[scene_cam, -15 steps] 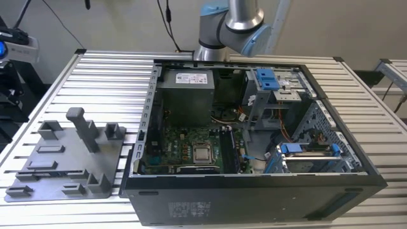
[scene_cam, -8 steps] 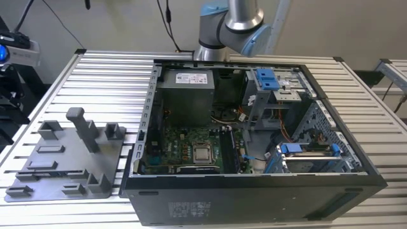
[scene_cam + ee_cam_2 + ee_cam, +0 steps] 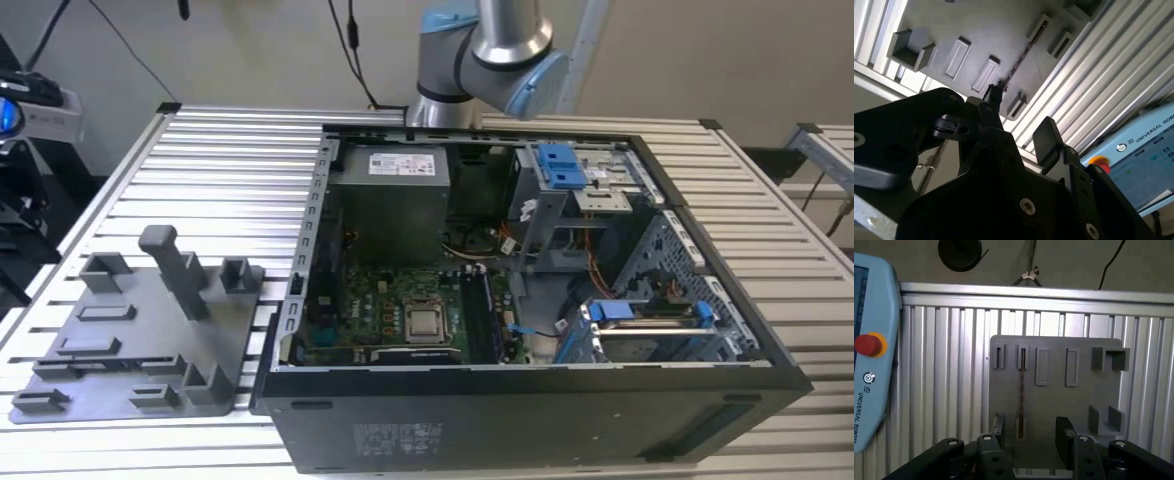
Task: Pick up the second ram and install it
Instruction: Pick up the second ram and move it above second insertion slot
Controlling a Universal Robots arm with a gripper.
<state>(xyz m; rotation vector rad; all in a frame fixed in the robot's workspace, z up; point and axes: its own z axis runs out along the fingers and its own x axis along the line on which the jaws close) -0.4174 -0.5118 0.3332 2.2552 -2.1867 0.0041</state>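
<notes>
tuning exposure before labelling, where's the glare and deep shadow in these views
Exterior view: even light, though the inside of the case sits in shade. Second wrist view: the gripper is a near-black mass against bright slats with glare. First wrist view: flat light on the plate, where the ram reads as a thin dark line.

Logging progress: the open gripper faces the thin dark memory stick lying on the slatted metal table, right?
Wrong place: the first wrist view shows the thin dark memory stick slotted in the grey plastic fixture plate; the gripper is open.
</notes>
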